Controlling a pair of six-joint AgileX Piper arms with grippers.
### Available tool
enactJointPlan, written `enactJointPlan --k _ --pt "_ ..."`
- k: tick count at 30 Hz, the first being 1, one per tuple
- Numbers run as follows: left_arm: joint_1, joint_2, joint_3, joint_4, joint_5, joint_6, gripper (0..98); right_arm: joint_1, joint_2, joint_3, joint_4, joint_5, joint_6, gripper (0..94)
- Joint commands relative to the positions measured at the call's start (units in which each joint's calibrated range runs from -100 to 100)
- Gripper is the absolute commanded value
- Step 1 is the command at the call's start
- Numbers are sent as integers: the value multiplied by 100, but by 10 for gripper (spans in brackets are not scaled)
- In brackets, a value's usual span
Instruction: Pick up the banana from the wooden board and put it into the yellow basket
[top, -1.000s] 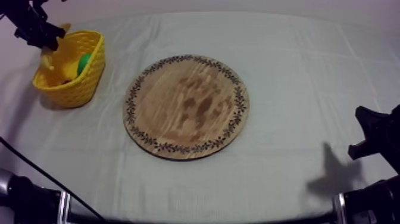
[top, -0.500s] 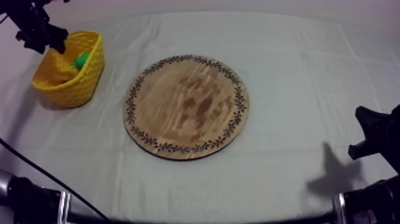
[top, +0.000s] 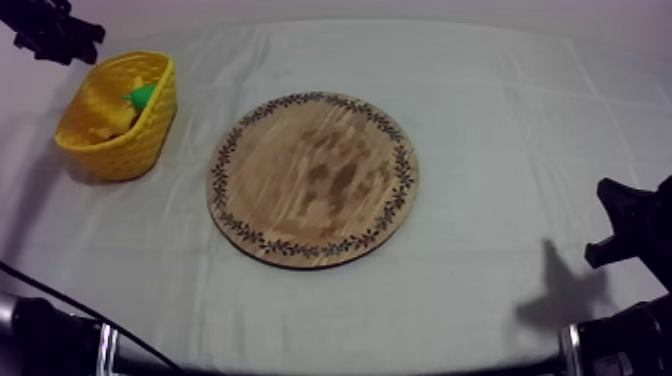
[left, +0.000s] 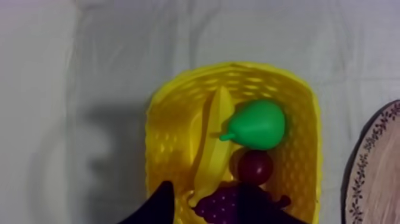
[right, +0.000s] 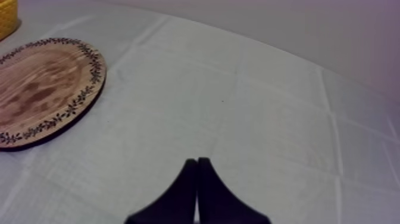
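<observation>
The banana (left: 214, 140), long, curved and plain yellow, lies lengthwise inside the yellow basket (left: 300, 119), touching the green pear (left: 259, 124) and close to the small red fruit (left: 255, 167) and the dark grapes (left: 221, 207). Half a second ago the left gripper (top: 55, 30) sat at the basket's far rim; now it is clear of it, fingers apart and holding nothing, while the right gripper (right: 197, 173) rests with fingers pressed together. From above, the banana blends into the basket's yellow beside the wooden board (top: 313, 180); the left wrist view tells each fruit apart.
</observation>
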Motion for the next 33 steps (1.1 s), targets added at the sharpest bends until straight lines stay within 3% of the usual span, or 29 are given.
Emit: enactJointPlan --k 1,6,10,21,33 --pt "3 -428 153 35 -186 -66 287 0 0 -3 0 -6 0 3" --pt "1 -1447 687 188 -499 -281 95 0 0 -3 0 -6 0 3" --pt "-23 -2441 1248 298 -714 -330 23 0 0 -3 0 -6 0 3" --pt "37 -5493 3057 506 -1188 -4 0 0 0 -3 0 -6 0 3" --pt "175 -7932 5194 518 -1815 149 0 0 0 -3 0 -6 0 3"
